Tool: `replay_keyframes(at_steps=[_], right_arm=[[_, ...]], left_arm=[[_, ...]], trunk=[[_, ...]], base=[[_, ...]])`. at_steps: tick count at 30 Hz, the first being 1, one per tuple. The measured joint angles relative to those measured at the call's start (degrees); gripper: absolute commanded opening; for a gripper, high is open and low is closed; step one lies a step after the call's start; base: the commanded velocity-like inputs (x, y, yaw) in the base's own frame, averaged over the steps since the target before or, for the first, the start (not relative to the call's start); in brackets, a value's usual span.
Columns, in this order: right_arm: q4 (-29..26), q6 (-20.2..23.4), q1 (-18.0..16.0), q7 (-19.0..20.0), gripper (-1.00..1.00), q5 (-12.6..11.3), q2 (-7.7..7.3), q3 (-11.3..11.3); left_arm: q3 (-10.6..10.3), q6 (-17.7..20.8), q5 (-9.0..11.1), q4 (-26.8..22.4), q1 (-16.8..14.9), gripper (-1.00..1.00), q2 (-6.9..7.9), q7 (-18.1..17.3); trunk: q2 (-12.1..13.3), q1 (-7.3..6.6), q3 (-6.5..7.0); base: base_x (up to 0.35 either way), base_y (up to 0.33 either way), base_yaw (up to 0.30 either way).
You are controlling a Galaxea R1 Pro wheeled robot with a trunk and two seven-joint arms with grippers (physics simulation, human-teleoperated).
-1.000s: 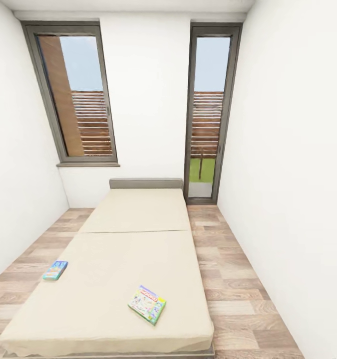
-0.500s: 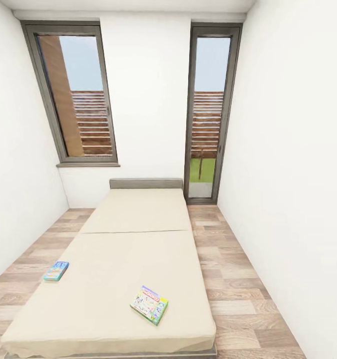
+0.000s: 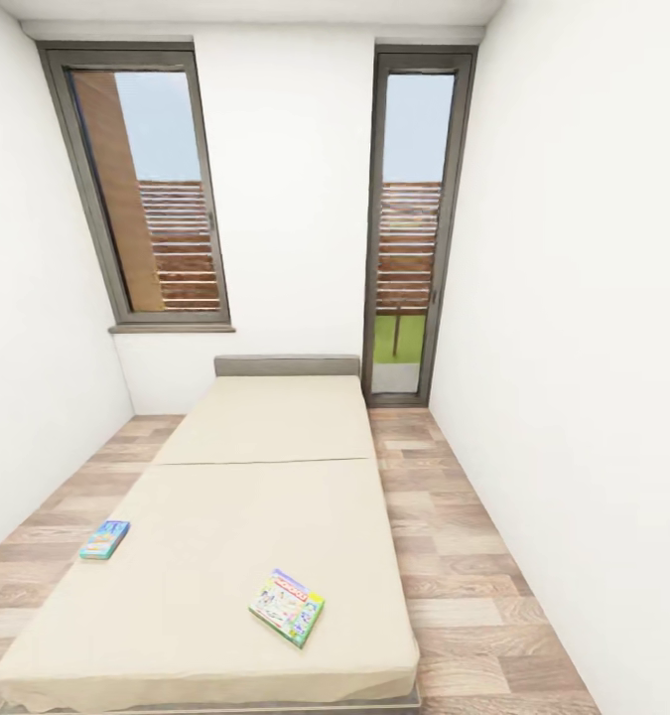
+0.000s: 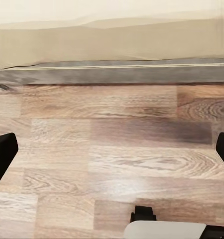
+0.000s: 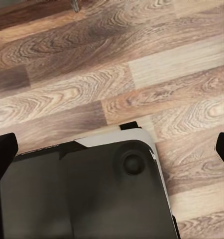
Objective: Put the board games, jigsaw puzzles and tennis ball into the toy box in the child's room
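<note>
Straight ahead of me is a long bed (image 3: pixel 265 497) with a plain cream cover. It runs away from me to a grey headboard (image 3: pixel 287 365) at the far wall. Two board games lie flat on the near part of the bed, well apart from each other. One is a green-edged board game (image 3: pixel 288 607) with a white front. It sits a bit right of the middle, close to the near end, and it is turned at a slant. The other is a blue board game (image 3: pixel 104 539). It lies right at the left edge of the bed, a little farther from me.

Wood-plank floor (image 3: pixel 464 576) shows on both sides of the bed. The walls are white. On the far wall there is a window (image 3: pixel 146 189) on the left and a tall glass door (image 3: pixel 411 228) on the right. Through them I see sky, brown slats and some green grass.

My left jaws (image 4: pixel 112 149) are wide apart. One dark fingertip (image 4: pixel 1 155) is at each side of my left wrist view, with nothing between them. They hang over the floor, and the grey base of the bed (image 4: pixel 112 73) is just past them.

My right jaws (image 5: pixel 112 149) are wide apart too and hold nothing. Under them I see the floor and a dark part of my own body (image 5: pixel 82 194).
</note>
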Motion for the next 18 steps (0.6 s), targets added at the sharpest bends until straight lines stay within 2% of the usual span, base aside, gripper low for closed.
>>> replay_keyframes(at_steps=[8,18], right_arm=[[0.00,-0.03,0.00,-0.02,1.00,-0.01,0.00,-0.07],[-0.01,-0.05,0.00,-0.23,1.00,-0.03,0.12,-0.26]], left_arm=[[0.03,0.00,0.04,0.00,0.00,1.00,0.00,0.01],[0.04,-0.04,0.04,0.02,0.00,1.00,-0.01,0.07]], trunk=[[0.00,0.00,0.00],[0.00,0.00,0.00]], base=[[0.000,-0.071,0.000],[0.000,-0.127,0.000]])
